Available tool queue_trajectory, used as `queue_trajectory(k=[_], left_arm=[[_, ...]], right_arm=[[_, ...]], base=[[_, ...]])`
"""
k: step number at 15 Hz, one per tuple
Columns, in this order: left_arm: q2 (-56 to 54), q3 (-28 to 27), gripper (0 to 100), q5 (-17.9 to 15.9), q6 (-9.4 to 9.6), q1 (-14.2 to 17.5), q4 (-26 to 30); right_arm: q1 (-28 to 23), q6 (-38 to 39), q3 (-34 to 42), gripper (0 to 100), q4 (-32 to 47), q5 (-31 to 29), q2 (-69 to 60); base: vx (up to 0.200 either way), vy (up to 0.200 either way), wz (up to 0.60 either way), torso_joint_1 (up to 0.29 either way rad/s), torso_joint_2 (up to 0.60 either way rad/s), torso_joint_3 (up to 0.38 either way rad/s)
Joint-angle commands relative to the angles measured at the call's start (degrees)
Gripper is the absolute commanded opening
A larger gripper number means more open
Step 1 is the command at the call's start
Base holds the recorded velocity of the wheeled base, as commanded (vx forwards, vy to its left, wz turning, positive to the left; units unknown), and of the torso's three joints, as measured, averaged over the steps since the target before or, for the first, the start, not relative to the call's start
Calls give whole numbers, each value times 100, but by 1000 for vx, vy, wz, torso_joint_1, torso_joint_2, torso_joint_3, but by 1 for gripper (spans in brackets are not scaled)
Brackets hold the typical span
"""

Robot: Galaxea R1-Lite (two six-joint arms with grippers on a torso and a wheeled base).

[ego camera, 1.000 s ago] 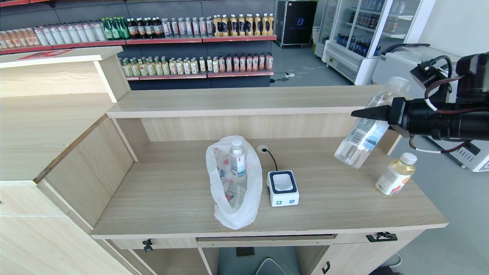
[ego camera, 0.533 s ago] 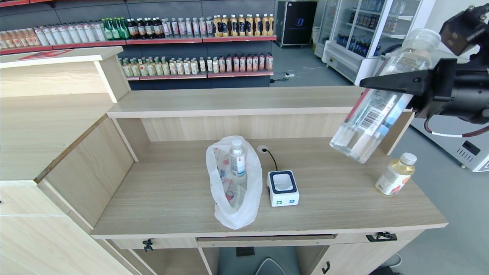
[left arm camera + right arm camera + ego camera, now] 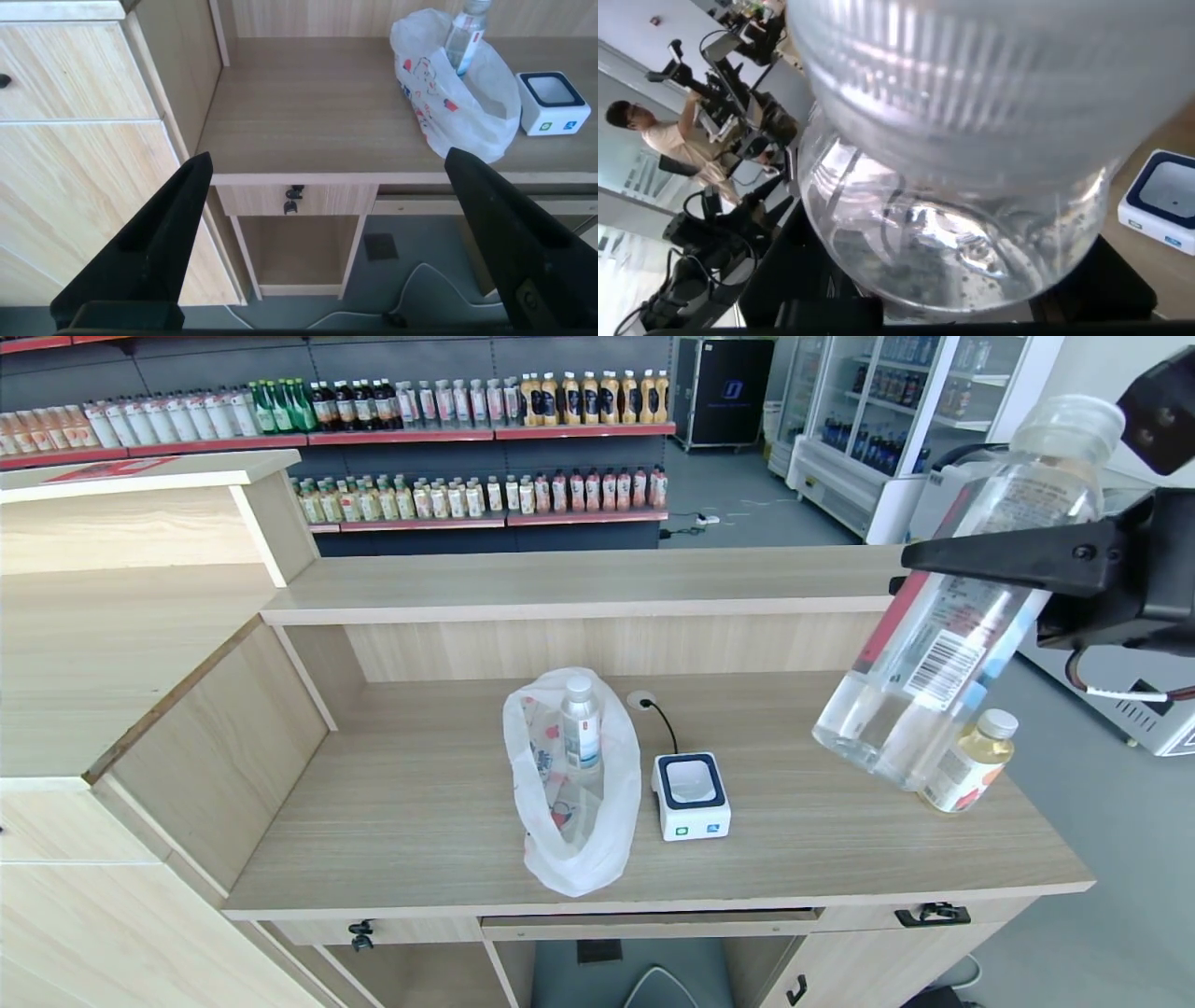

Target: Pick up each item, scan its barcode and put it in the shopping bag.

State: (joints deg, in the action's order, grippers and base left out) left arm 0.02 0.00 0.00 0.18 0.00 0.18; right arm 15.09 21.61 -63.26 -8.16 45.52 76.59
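Left gripper (image 3: 327, 163): fingers spread wide, nothing between them, hanging out past the front edge of the counter (image 3: 420, 821) on its left end.

Shopping bag (image 3: 571, 821): white plastic, mouth open, lying on the counter mid-left. One labelled bottle (image 3: 581, 723) with a white cap already stands in it at the 12 o'clock end.

Scanner (image 3: 691, 793): small white box with a dark-rimmed window, just beside the bag at its 3 o'clock, not touching. Its black cable (image 3: 665, 723) runs to a counter hole at 11 o'clock.

Clear bottle (image 3: 952, 616): big, see-through, held in the air above the counter's right end, at 2 o'clock from the scanner. It is tilted, cap toward 1 o'clock and base toward 7 o'clock. Barcode (image 3: 943, 665) faces the head camera.

Right gripper (image 3: 904, 574): fingers clamped across the clear bottle's upper body, one black finger lying over its front.

Yellow bottle (image 3: 966, 765): small, white cap, standing on the counter at 3 o'clock from the scanner, well apart. The clear bottle's base overlaps it in the head view; contact can't be told.

Drink shelves (image 3: 485, 439) run along the far wall at 12 o'clock.
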Motion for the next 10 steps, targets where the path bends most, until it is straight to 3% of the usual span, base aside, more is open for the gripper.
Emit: queue_trajectory(k=[1, 10], left_arm=[[-2, 0, 100, 0, -1, 0, -1], [-2, 0, 100, 0, -1, 0, -1]], right_arm=[[213, -17, 121, 0, -11, 1, -83], [934, -298, 683, 0, -46, -70, -224]], base=[[0, 0, 0, 0, 0, 0], [0, 0, 0, 0, 0, 0]])
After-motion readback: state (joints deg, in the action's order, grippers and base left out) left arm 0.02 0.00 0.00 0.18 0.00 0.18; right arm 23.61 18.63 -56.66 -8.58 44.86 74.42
